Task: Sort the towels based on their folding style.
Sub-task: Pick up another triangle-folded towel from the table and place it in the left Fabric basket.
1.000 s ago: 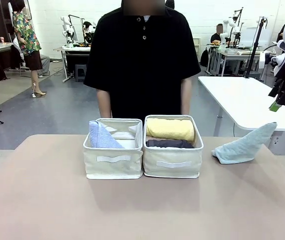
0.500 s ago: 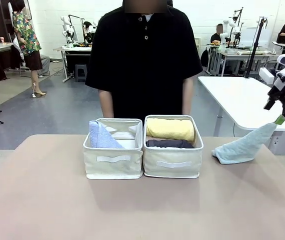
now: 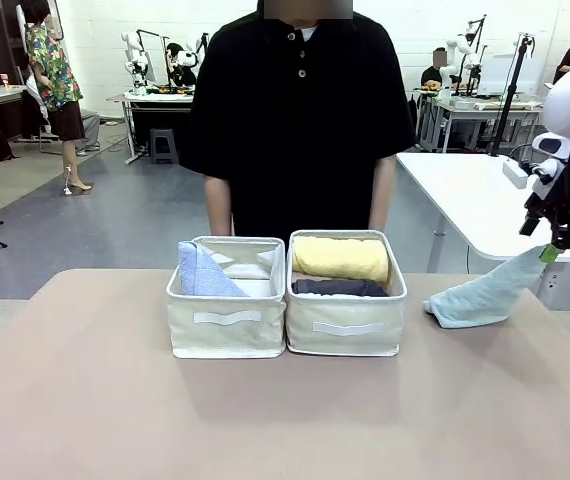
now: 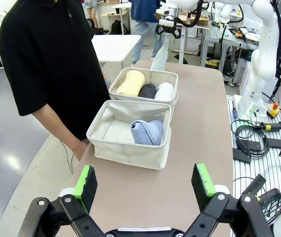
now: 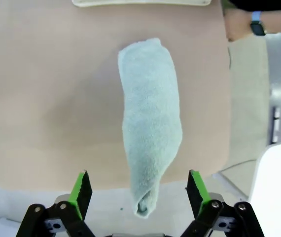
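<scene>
In the front view the pale teal towel [image 3: 485, 293], folded into a wedge, lies near the tabletop's [image 3: 265, 420] right edge. Its thin tip is raised toward the right arm's jaws, and one green pad [image 3: 547, 252] hangs right at that tip. The arm comes in from the right with its wrist bent down. The step in hand looks like the pick-up. The towel probably belongs in the left bin [image 3: 227, 318], where the lavender-blue towel [image 3: 200, 272] leans, and not in the right bin [image 3: 345, 320] with the yellow roll [image 3: 340, 257] and the dark grey roll [image 3: 337, 287]. A good grasp would sink past the flimsy tip and bite the thicker fold, so the wedge keeps its shape and clears the bin wall. In the left wrist view the left arm's jaws are spread wide on nothing, pads [image 4: 86, 180] over the tabletop's left end, facing both bins and the white roll [image 4: 164, 91]. In the right wrist view the right arm's jaws are spread too. The teal tip sits between the pads [image 5: 80, 187] with a gap on each side, so centring looks fair before closing.
</scene>
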Controlling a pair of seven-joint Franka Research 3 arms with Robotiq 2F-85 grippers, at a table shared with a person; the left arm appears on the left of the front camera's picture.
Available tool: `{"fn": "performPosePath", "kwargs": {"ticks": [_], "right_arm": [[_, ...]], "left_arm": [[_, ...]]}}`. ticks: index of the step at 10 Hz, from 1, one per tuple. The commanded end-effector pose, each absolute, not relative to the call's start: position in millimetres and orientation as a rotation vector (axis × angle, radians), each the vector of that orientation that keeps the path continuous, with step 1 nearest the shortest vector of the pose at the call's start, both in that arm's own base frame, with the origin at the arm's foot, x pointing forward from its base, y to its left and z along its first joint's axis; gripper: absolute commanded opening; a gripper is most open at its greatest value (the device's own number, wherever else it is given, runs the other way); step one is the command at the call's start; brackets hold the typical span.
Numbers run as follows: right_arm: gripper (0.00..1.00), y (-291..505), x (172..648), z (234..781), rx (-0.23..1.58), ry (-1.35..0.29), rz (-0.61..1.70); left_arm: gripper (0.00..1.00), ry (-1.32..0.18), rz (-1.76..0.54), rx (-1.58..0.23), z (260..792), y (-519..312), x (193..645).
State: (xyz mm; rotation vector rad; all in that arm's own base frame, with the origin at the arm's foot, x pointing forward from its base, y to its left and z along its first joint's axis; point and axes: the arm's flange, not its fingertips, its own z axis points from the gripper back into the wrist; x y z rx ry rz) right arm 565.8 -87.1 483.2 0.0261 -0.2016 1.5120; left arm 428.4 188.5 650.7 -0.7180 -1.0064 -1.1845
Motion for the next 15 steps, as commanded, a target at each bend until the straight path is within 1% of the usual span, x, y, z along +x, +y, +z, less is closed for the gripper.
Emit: {"fn": "performPosePath", "kwargs": {"ticks": [1,4,7,8,10,11,12,13,15], "right_arm": [[1.00,-84.5,576.8,471.9,0.001,-0.150,1.494],[1.00,-85.7,588.7,445.5,0.010,-0.110,1.466],[1.00,-85.4,592.3,438.9,0.033,-0.137,1.479],[0.40,-85.1,592.4,438.9,0.040,-0.136,1.481],[0.40,-86.6,593.0,438.3,0.047,-0.132,1.475],[0.35,-87.5,592.9,437.9,0.054,-0.124,1.473],[0.24,-87.4,592.7,438.4,0.058,-0.120,1.475],[0.00,-87.4,592.4,439.1,0.059,-0.116,1.477],[0.00,-87.2,591.1,442.7,0.055,-0.118,1.479]], "left_arm": [[1.00,-1.012,-1.177,-0.709,651.4,186.9,426.3],[1.00,-1.012,-1.177,-0.709,651.4,186.9,426.3],[1.00,-1.012,-1.177,-0.709,651.4,186.9,426.3],[1.00,-1.012,-1.177,-0.709,651.4,186.9,426.3],[1.00,-1.012,-1.177,-0.709,651.4,186.9,426.3],[1.00,-1.012,-1.177,-0.709,651.4,186.9,426.3],[1.00,-1.012,-1.177,-0.709,651.4,186.9,426.3],[1.00,-1.012,-1.177,-0.709,651.4,186.9,426.3],[1.00,-1.012,-1.177,-0.709,651.4,186.9,426.3]]}}
